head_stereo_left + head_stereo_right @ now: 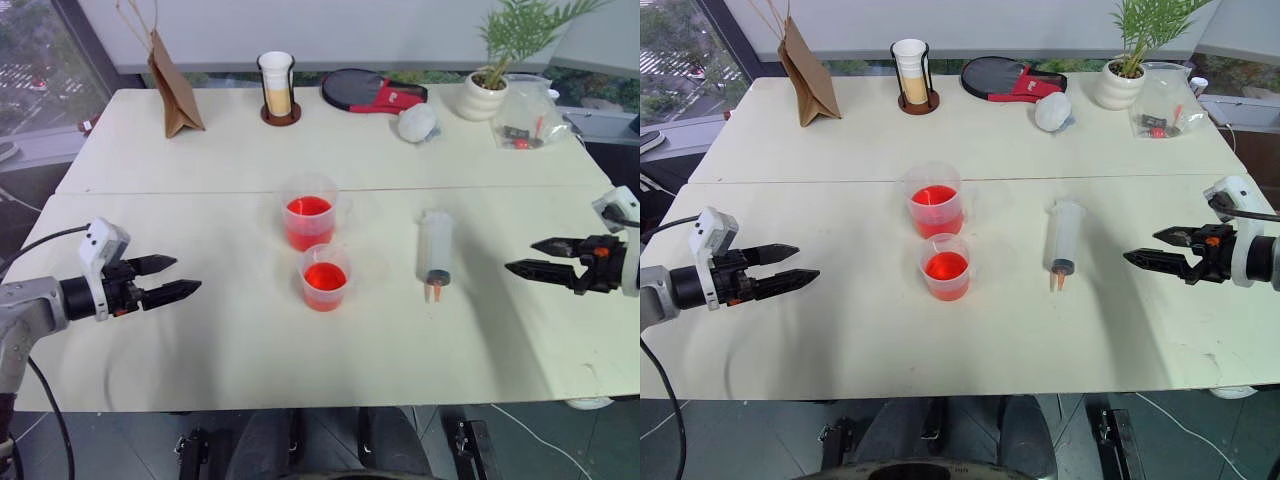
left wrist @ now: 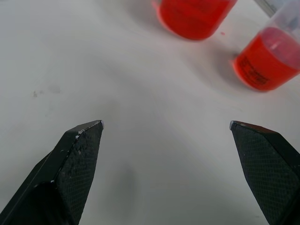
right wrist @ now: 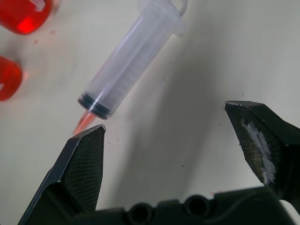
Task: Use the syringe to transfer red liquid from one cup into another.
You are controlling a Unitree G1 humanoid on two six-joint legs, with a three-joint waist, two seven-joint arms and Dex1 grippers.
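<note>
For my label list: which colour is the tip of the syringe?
Orange-red; the syringe tip shows best in the right wrist view.

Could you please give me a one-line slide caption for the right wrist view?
Open right gripper hovering beside the syringe, which lies flat on the table.

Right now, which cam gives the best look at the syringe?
Right wrist view: the syringe lies large on the table, with barrel markings, black seal and orange-red tip readable, untouched ahead of the open right gripper. Both eye views show it whole but small, right of the cups. Left wrist view catches at most a clear sliver.
</note>
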